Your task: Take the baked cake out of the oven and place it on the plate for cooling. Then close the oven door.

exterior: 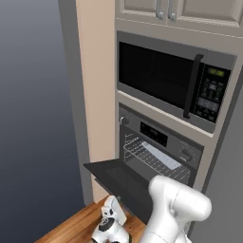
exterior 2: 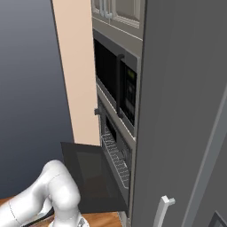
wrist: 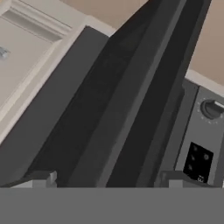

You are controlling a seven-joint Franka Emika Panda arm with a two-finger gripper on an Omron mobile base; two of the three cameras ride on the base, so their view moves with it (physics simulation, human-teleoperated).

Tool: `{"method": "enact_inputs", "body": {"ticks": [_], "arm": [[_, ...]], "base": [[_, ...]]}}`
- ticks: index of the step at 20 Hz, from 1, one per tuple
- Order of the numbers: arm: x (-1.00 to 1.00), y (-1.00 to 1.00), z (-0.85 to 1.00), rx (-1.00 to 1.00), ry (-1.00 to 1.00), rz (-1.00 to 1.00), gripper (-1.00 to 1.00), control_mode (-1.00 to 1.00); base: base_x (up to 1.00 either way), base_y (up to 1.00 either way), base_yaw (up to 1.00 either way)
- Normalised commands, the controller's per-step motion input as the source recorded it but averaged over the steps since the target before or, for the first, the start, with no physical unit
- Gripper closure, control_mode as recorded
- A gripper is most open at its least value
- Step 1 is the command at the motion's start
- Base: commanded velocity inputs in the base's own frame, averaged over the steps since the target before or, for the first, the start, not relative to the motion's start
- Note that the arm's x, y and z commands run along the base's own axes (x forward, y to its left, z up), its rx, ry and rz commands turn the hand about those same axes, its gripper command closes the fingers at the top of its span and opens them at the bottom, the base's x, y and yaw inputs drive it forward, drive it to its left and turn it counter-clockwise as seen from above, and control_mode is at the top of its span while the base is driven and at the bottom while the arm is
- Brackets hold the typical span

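I have the oven (exterior: 161, 147) in front of me, set in the tall cabinet under the black microwave (exterior: 175, 83). The oven door (exterior: 121, 178) hangs folded down and level, which leaves the cavity open and the wire rack (exterior: 152, 159) exposed; I see no cake on that rack and no plate anywhere, so I judge the closing step is what remains, though I cannot confirm where the cake went. Below the door a wooden tabletop (exterior: 71, 228) runs along the bottom, with my arm bent low over it, presumably to come at the door from beneath.

The hand view gives what the base views cannot: I look up along the door's dark underside (wrist: 100, 109), with the control panel's knob (wrist: 212, 109) and display (wrist: 197, 162) off to the right. The tool (wrist: 105, 180) has its two tips standing wide apart, released, gripping nothing. The right base view shows the door's glass panel (exterior 2: 91, 173) at an angle beside my elbow.
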Motion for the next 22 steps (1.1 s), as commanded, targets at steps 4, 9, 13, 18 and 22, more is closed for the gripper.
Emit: {"method": "enact_inputs", "body": {"ticks": [4, 9, 13, 18, 22], "arm": [[0.47, -0.01, 0.09, -0.18, -0.36, -0.24, -1.00, -1.00], [0.49, -0.06, 0.01, -0.21, -0.34, -0.28, -1.00, -1.00], [0.60, -0.16, 0.01, -0.21, -0.34, -0.29, -1.00, -1.00], [0.74, -0.37, 0.08, -0.19, -0.34, -0.25, -1.00, -1.00], [0.72, -0.57, 0.13, -0.14, -0.34, -0.18, -1.00, -1.00]], "base": [[0.00, 0.00, 0.00], [0.00, 0.00, 0.00], [0.00, 0.00, 0.00], [0.00, 0.00, 0.00], [0.00, 0.00, 0.00]]}}
